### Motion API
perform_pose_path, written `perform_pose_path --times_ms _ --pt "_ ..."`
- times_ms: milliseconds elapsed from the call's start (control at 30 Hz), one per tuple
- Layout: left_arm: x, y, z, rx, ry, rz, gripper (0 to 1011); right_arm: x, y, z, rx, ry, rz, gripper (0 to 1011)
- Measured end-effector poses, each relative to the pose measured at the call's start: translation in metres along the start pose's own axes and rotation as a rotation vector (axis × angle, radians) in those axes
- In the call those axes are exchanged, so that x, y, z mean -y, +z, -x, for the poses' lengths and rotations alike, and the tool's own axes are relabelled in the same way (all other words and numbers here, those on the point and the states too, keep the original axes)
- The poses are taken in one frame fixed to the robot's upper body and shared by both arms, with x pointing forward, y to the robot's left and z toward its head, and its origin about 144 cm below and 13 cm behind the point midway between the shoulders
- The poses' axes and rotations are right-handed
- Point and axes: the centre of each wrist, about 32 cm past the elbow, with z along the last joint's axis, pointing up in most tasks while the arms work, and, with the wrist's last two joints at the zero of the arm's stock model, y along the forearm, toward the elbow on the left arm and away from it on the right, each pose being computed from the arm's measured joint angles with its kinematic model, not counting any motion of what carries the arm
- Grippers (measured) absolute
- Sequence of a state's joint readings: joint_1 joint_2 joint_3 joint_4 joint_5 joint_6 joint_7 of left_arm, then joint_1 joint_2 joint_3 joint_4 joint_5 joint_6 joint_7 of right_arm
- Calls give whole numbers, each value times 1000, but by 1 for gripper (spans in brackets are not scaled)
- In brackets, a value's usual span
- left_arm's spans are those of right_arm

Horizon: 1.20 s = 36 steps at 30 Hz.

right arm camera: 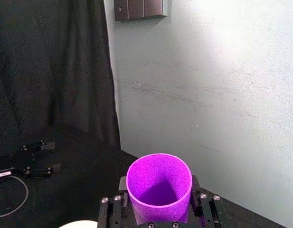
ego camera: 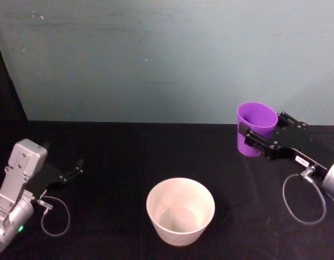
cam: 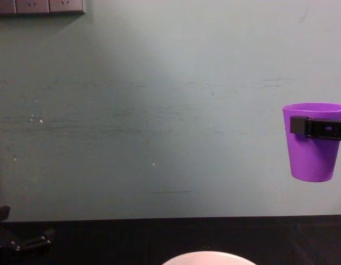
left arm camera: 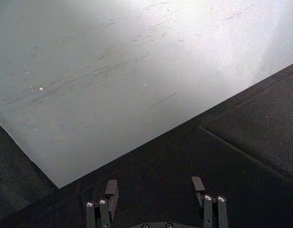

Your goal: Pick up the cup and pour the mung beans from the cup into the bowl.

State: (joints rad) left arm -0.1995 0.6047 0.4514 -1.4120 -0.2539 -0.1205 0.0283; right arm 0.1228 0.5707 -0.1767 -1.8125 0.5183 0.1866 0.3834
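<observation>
The right gripper (ego camera: 256, 142) clamps the small bright purple plastic cup (ego camera: 257, 120), upright and clear of the black table (ego camera: 129, 151), off right of the wide round white bowl (ego camera: 177, 230). The left gripper (ego camera: 74, 172) rests open-fingered and empty, far left.

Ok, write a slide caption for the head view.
Right gripper holds the purple cup upright, right of the white bowl; left gripper sits open at left.

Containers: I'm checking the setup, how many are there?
2. The cup is held upright above the table in the right claw, on the right; the bowl sits on the table, centre front.
</observation>
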Motion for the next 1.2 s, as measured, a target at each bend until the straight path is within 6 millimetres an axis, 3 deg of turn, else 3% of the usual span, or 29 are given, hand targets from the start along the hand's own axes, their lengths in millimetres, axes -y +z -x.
perform_pose_path --times_ms 1200 --pt "0 0 0 0 0 0 1003 0 0 0 0 0 0 744"
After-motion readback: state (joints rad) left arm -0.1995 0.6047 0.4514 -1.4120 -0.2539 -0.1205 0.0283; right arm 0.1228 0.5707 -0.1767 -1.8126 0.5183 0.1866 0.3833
